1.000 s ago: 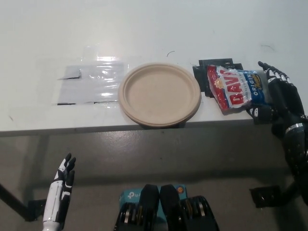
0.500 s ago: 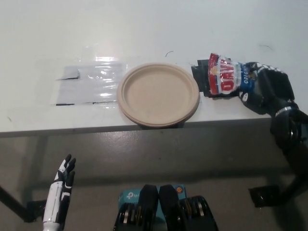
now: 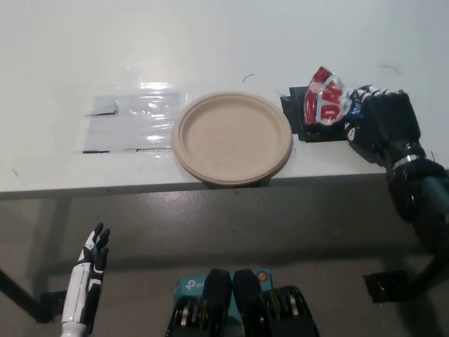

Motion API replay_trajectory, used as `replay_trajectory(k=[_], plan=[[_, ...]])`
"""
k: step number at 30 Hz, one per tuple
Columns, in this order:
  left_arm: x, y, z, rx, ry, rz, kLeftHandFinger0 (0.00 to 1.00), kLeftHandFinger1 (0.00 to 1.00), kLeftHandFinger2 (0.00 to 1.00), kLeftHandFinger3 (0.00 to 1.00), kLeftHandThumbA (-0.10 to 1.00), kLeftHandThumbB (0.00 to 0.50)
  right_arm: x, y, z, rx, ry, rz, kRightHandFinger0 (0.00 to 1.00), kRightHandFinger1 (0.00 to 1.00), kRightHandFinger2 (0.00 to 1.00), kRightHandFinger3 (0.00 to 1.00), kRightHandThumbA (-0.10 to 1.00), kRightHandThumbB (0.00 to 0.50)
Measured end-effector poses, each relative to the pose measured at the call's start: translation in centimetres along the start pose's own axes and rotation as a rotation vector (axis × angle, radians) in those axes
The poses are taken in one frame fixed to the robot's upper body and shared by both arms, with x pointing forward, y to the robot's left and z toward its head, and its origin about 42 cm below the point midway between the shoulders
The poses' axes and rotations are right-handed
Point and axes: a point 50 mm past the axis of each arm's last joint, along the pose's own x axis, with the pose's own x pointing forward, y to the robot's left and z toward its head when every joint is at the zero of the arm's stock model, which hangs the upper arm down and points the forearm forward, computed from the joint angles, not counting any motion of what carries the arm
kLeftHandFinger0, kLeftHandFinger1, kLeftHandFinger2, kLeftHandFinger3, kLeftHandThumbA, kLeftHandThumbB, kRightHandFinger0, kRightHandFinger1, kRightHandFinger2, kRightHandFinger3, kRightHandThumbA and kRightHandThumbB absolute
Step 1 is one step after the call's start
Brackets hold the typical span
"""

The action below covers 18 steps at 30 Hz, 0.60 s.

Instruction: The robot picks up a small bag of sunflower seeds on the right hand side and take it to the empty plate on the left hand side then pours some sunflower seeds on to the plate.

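The white left hand (image 3: 90, 270) is hanging at about seven o'clock below the worktop (image 3: 224, 42) edge, fingers straight and spread, holding nothing. The empty plate (image 3: 232, 136) is sitting at centre, near the front edge. At about two o'clock the black right hand (image 3: 377, 125) is gripping the seed bag (image 3: 324, 104), crumpled and tilted, over a black patch (image 3: 303, 116) just right of the plate.

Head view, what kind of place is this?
Probably a lab or test bench, not a kitchen: a plain white table with taped markers, one paper plate, and a seed bag held by the right robot hand.
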Motion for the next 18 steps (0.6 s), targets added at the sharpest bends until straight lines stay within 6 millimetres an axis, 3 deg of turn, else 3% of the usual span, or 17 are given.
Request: replay_trajectory(k=[1,2,5,9,10,11,13,15,17,18], plan=[[-0.2,0.0,-0.1,0.002,0.004,-0.001,1.0,1.0,1.0,1.0,1.0,0.006,-0.2,0.2,0.2,0.015,-0.003,-0.015,0.0,0.26,0.62,0.52,-0.1,0.172],[-0.3,0.1,-0.2,0.002,0.007,-0.001,1.0,1.0,1.0,1.0,1.0,0.02,-0.3,0.3,0.2,0.025,-0.003,-0.023,0.0,0.25,0.63,0.52,-0.1,0.151],[-0.6,0.1,-0.3,0.003,0.015,0.0,1.0,1.0,1.0,1.0,1.0,0.001,-0.9,0.7,0.4,0.084,0.009,-0.055,0.0,0.23,0.64,0.55,-0.1,0.109],[-0.7,0.1,-0.4,0.003,0.015,-0.001,1.0,1.0,1.0,1.0,1.0,0.0,-1.3,1.3,1.4,0.176,0.026,-0.101,0.0,0.23,0.67,0.57,-0.1,0.086],[-0.7,0.1,-0.4,0.003,0.015,-0.001,1.0,1.0,1.0,1.0,1.0,0.002,-1.3,1.3,1.6,0.188,0.023,-0.108,0.0,0.23,0.67,0.57,-0.1,0.112],[-0.7,0.1,-0.4,0.003,0.016,-0.001,1.0,1.0,1.0,1.0,1.0,0.003,-1.4,1.5,1.8,0.199,0.018,-0.114,0.0,0.21,0.66,0.55,-0.1,0.107],[-0.8,0.2,-0.4,0.004,0.018,-0.001,1.0,1.0,1.0,1.0,1.0,0.002,-1.6,1.7,2.3,0.217,0.008,-0.126,0.0,0.23,0.73,0.64,-0.1,0.091],[-0.9,0.2,-0.5,0.004,0.021,-0.001,1.0,1.0,1.0,1.0,1.0,0.0,-1.7,1.9,2.8,0.233,0.002,-0.139,0.0,0.23,0.74,0.67,-0.1,0.068],[-1.0,0.2,-0.5,0.005,0.02,-0.001,1.0,1.0,1.0,1.0,1.0,0.0,-1.7,2.0,3.5,0.258,-0.008,-0.154,0.0,0.29,0.79,0.78,-0.1,0.072],[-1.0,0.2,-0.5,0.005,0.019,-0.002,1.0,1.0,1.0,1.0,1.0,0.0,-1.6,2.0,3.8,0.271,-0.009,-0.161,0.0,0.3,0.8,0.79,-0.1,0.057]])
